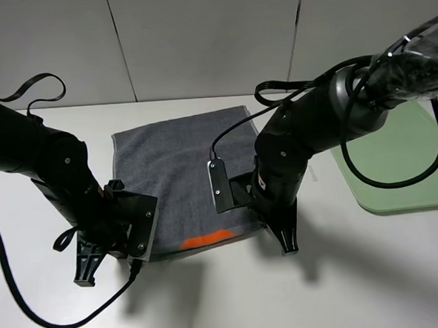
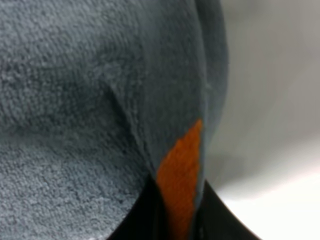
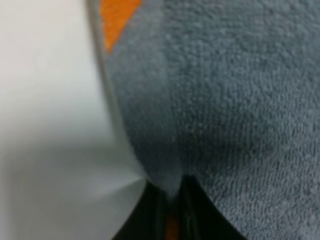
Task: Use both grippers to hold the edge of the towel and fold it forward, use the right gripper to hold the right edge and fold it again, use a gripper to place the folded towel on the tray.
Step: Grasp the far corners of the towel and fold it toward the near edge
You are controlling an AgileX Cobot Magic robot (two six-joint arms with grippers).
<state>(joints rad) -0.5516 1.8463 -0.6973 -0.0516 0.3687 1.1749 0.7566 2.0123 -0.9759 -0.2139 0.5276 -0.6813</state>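
Left gripper [image 2: 177, 215]: jaws pinched tight on the edge of the towel [image 1: 205, 241], with an orange mark [image 2: 181, 165] caught between them. Grey pile bunches up just ahead of the jaws.

Right gripper [image 3: 172, 205]: clamped shut on the same border, a sliver of orange showing between the jaws. A pale hem [image 3: 102, 60] runs away from the tips, with bare counter [image 1: 234, 297] alongside it. You have both ends of that border in hand.

Beyond the grippers, the towel [image 1: 182, 162] lies spread on the counter, its far end flat.

Well off to the right gripper's outer side, the tray [image 1: 401, 156] sits apart from the towel. A black cable [image 1: 388, 185] loops over it.
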